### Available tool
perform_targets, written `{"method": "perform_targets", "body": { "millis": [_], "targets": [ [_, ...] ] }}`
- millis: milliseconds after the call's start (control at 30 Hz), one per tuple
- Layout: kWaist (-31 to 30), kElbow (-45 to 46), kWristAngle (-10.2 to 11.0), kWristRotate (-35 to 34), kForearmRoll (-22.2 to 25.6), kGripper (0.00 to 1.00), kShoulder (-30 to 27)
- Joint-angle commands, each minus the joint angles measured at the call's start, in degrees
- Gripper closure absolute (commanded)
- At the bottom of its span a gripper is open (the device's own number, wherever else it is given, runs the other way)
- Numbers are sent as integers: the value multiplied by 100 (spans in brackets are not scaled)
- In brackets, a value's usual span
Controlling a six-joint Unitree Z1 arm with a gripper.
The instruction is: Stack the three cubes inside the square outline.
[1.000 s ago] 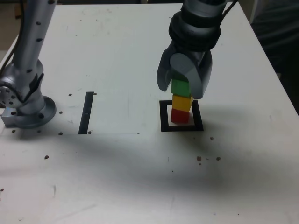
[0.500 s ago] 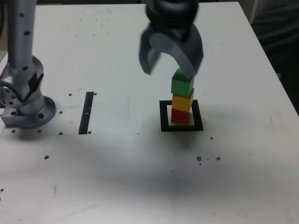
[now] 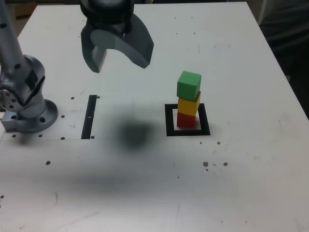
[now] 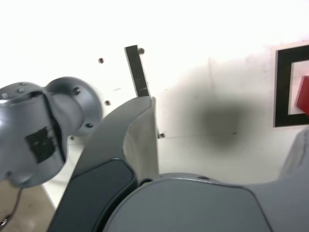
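Observation:
The three cubes stand in one stack in the exterior view: red [image 3: 186, 119] at the bottom, yellow [image 3: 189, 104] in the middle, green [image 3: 188, 85] on top, turned slightly askew. The stack rests on the white centre of the square outline [image 3: 168, 122]. My gripper [image 3: 118, 60] hangs open and empty well above the table, off to the exterior view's left of the stack. In the wrist view one finger [image 4: 140, 140] fills the foreground, and part of the outline [image 4: 281, 87] and the red cube [image 4: 303, 94] show at the picture's edge.
The arm's grey base [image 3: 26, 104] stands at the exterior view's left edge. A narrow black strip [image 3: 90, 117] lies between the base and the outline. The gripper's shadow [image 3: 133, 133] falls on the white table. Small dark specks dot the surface.
The gripper opened and let go of the green cube, then rose and swung to the exterior view's left. The stack stayed standing.

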Motion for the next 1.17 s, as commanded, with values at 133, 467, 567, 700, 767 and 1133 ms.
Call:
{"method": "perform_targets", "body": {
  "millis": [133,467,567,700,767,1133],
  "targets": [
    [5,1144,-289,-297,-584,0,-345],
    [5,2429,-730,-676,-1505,0,-465],
    [5,2587,-802,-678,-1672,0,-451],
    [5,2766,-845,-675,-1884,0,-419],
    [5,2846,-841,-674,-1964,0,-400],
    [5,3037,-574,-588,-2079,0,-366]
  ]
}}
